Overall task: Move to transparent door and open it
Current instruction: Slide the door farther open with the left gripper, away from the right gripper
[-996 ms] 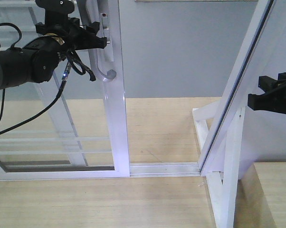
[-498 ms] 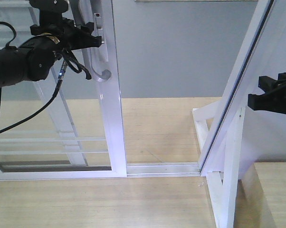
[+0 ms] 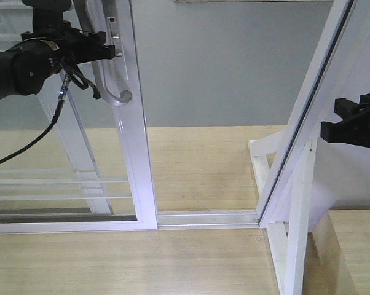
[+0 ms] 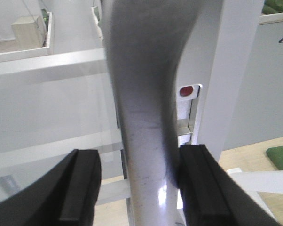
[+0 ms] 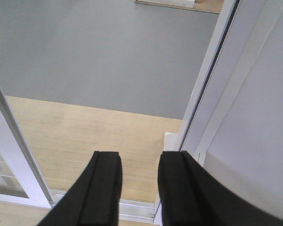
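Transparent door (image 3: 62,153) is seen at left, its grey handle (image 3: 108,67) between the parted fingers of the left end effector (image 3: 102,49); a wide gap is left to the slanted frame (image 3: 308,117). Right end effector (image 5: 137,188) is held slightly parted, empty, above wood flooring (image 3: 203,160).

A light wooden floor (image 3: 197,166) meets grey flooring (image 3: 234,67), crossed by a white floor track (image 3: 203,218).
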Available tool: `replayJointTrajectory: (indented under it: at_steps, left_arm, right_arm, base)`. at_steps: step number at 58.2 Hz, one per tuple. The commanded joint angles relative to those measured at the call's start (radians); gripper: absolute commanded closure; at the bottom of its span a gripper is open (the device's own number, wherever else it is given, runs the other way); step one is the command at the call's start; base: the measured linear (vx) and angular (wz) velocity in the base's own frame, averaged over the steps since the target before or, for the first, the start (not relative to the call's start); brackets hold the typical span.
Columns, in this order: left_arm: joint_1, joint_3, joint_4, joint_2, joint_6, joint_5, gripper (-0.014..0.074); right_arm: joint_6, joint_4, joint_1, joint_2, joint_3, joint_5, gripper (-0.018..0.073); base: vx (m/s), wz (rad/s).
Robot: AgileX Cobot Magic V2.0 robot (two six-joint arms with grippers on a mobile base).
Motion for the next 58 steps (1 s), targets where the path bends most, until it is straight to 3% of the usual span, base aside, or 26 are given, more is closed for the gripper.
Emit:
replayJointTrajectory:
  at_steps: [1, 31, 49, 58]
  left_arm:
    - [0.046, -0.027, -0.027, -0.077, 0.001, -0.064, 0.0136]
    - [0.135, -0.026, -0.026, -0.176, 0.001, 0.092, 0.0136]
    - [0.145, -0.026, -0.025, -0.328, 0.001, 0.384, 0.0136]
    - [0.145, -0.012, 0.0, -0.401, 0.001, 0.437, 0.0136]
  right_arm:
    - [-0.007, -0.023, -0.005, -0.012, -0.029, -0.056, 0.027]
    - [-0.007, -0.023, -0.005, -0.012, -0.029, -0.053, 0.027]
    - [-0.007, -0.023, -0.005, -0.012, -0.029, -0.044, 0.027]
    - [-0.007, -0.023, -0.005, -0.012, -0.029, -0.044, 0.027]
  base:
    - [0.0, 0.0]
    - [0.0, 0.0]
    - [0.0, 0.0]
    - [0.0, 0.0]
